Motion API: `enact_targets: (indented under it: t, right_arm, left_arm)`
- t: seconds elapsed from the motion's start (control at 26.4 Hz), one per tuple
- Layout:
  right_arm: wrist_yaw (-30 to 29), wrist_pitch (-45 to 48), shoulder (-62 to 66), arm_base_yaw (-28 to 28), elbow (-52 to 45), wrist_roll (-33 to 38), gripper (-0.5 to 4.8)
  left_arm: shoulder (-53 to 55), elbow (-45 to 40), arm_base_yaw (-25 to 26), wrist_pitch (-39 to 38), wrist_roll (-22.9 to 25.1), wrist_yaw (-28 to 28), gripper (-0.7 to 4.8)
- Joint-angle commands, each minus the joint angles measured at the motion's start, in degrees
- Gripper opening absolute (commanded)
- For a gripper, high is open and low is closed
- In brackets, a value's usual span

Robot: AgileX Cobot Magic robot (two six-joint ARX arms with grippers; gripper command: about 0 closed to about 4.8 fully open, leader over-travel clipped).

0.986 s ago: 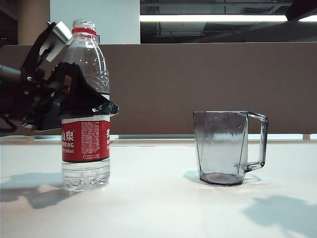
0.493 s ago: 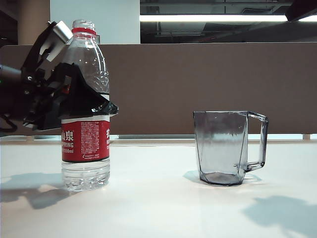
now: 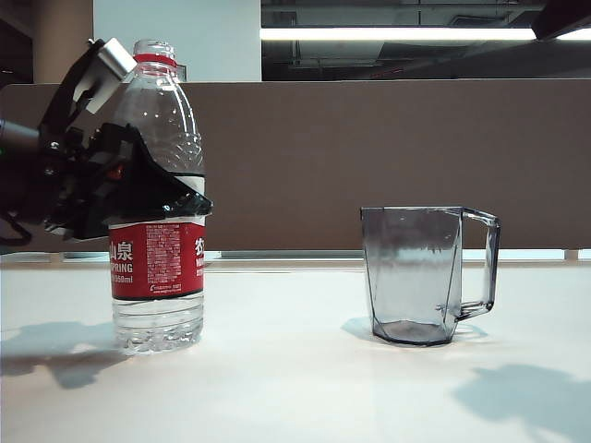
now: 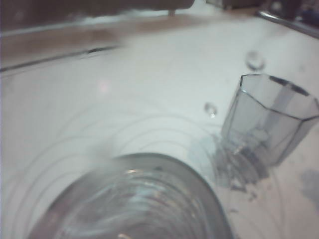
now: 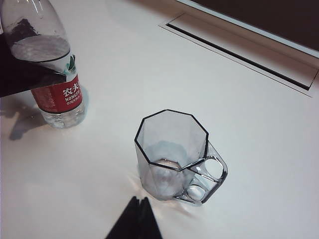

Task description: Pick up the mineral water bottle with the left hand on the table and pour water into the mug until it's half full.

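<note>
While the left fingers (image 3: 138, 198) clasp the bottle (image 3: 159, 198) above its label, thin ribbed plastic likely dents. Right fingers unseen; mug (image 3: 417, 274) well apart.

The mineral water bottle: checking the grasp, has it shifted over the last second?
Yes. The mineral water bottle slid slightly left, away from the unmoved mug, in the left gripper.

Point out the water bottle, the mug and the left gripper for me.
water bottle (image 3: 157, 263), exterior view, on the red label.
mug (image 3: 413, 277), exterior view, on the front wall.
left gripper (image 3: 138, 189), exterior view, on the dark finger across the bottle.
</note>
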Motion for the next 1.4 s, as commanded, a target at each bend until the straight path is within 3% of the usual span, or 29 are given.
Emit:
enact_targets:
  t: [0.04,0.42,0.64,0.95,1.1,1.4]
  right_arm:
    - [-0.3,0.6,-0.1,0.0,0.3,0.1,-0.05]
    - [-0.3,0.6,-0.1,0.0,0.3,0.1,-0.05]
    - [-0.3,0.6,-0.1,0.0,0.3,0.1,-0.05]
    - [-0.3,0.6,-0.1,0.0,0.2,0.1,-0.05]
    - [-0.3,0.6,-0.1,0.0,0.3,0.1,-0.05]
    - [-0.3,0.6,-0.1,0.0,0.3,0.1,-0.05]
  left_arm:
    - [-0.1,0.2,0.0,0.5,-0.1,0.0,2.72]
    - [-0.1,3.5,0.0,0.4,-1.4,-2.6,2.72]
    - [-0.1,10.2,0.0,-8.6,-0.5,-4.0,2.72]
    - [-0.1,18.1,-5.5,-20.2,7.1,-13.8,2.72]
    - [-0.1,23.1,-10.8,-29.1,9.7,-25.7,2.72]
    - [1.0,25.8,-14.7,-31.3,16.0,-30.5,2.72]
